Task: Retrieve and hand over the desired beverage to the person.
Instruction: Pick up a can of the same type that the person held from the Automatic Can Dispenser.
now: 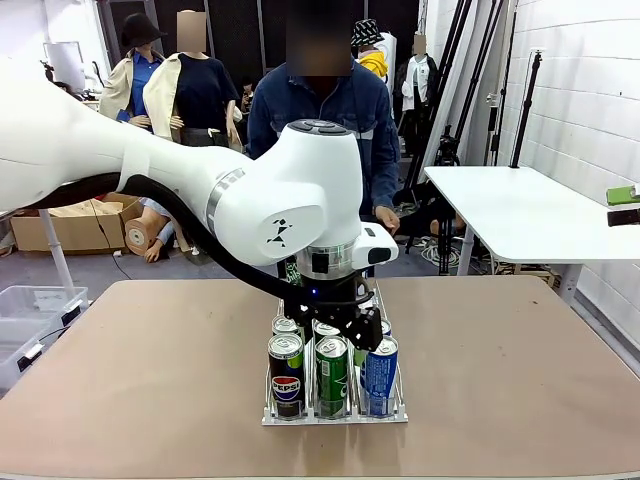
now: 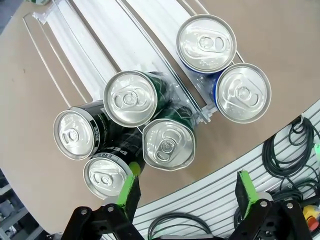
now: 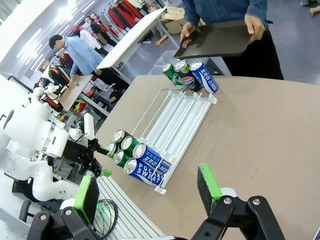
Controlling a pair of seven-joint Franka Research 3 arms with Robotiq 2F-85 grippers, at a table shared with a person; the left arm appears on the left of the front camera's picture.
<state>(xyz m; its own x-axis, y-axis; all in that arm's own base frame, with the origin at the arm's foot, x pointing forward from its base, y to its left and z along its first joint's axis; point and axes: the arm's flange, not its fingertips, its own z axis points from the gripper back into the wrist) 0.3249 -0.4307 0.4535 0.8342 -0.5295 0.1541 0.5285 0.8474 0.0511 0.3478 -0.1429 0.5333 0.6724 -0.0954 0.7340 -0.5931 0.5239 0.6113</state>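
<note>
In the picking step, the left tool (image 2: 186,191), spread wide and empty, hovers above the cans (image 2: 131,98) at the near end of the rack (image 2: 100,45), the person (image 1: 330,120) standing beyond its far end; next it should lower squarely around the wanted can, clear of its neighbours.

PEPSI: black can (image 1: 286,386), 7 o'clock corner of rack (image 1: 335,418) | POCARI SWEAT: blue can (image 3: 150,169), right wrist view, 6 o'clock | white Korean lettering: far blue can (image 3: 205,78), 12 o'clock end of rack
</note>
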